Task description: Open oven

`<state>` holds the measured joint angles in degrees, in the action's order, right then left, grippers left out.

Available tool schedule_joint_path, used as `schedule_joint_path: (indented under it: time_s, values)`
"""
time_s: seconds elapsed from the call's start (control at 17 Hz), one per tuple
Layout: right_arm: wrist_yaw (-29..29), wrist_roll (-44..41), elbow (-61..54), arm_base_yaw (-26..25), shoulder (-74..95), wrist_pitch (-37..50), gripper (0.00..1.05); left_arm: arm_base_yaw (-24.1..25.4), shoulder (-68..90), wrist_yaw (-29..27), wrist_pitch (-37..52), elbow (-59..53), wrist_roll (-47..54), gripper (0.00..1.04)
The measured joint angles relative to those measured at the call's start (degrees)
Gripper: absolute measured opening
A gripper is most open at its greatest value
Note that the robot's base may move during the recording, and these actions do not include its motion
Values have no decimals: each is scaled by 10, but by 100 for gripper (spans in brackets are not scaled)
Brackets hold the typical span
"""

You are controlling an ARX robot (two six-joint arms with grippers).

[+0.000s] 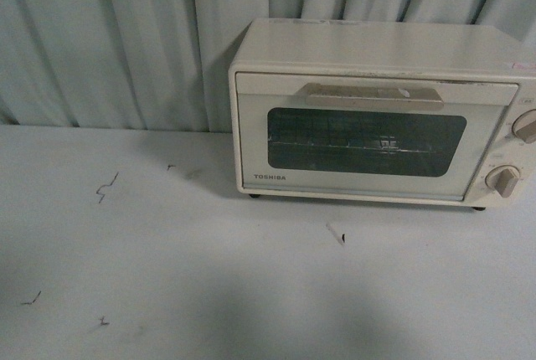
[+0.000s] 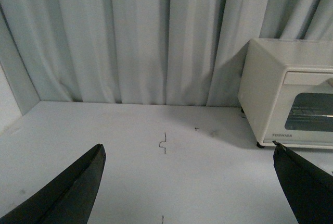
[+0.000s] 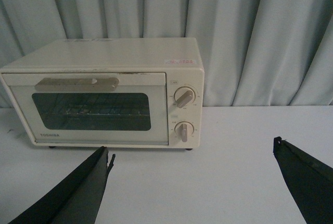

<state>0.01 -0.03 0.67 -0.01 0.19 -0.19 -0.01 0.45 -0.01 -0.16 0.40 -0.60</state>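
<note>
The cream-white Toshiba oven [image 1: 377, 109] stands at the back right of the white table, door shut, its flat bar handle [image 1: 374, 96] across the top of the dark glass window. Two round knobs [image 1: 505, 180] sit on its right side. A wire rack shows through the glass. The oven also shows in the right wrist view [image 3: 104, 94] and at the edge of the left wrist view [image 2: 289, 96]. My left gripper [image 2: 188, 151] is open and empty over the table, left of the oven. My right gripper [image 3: 191, 148] is open and empty in front of the oven. Neither arm shows in the front view.
Pale grey curtains [image 1: 109, 42] hang behind the table. The white tabletop [image 1: 209, 268] bears a few small dark marks [image 1: 106, 188].
</note>
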Motion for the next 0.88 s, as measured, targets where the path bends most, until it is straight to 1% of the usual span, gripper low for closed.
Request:
schedule_joint_path:
  time_s: [0.06, 0.12, 0.18, 0.24, 0.29, 0.35, 0.47, 0.59, 0.71, 0.88]
  values:
    - [1, 0, 0, 0, 0, 0, 98, 24, 43, 83, -108, 37, -62, 98]
    - [0, 0, 0, 0, 0, 0, 98, -14, 144, 144, -155, 74, -188, 98]
    - [0, 0, 0, 0, 0, -1, 98, -87, 192, 139, -128, 67, -301, 98]
    - [0, 0, 0, 0, 0, 0, 98, -164, 257, 96, -54, 60, -436, 98]
    - [0, 0, 0, 0, 0, 0, 98, -217, 343, 50, 31, 62, -536, 98]
    - [0, 0, 0, 0, 0, 0, 98, -251, 442, 29, 114, 69, -620, 98]
    - [0, 0, 0, 0, 0, 0, 98, -274, 617, 6, 246, 106, -733, 98]
    - [0, 0, 0, 0, 0, 0, 98, -299, 750, -10, 342, 153, -789, 98]
    - [0, 0, 0, 0, 0, 0, 98, -320, 874, -23, 397, 193, -833, 98]
    - [0, 0, 0, 0, 0, 0, 98, -331, 1000, -35, 446, 249, -870, 98]
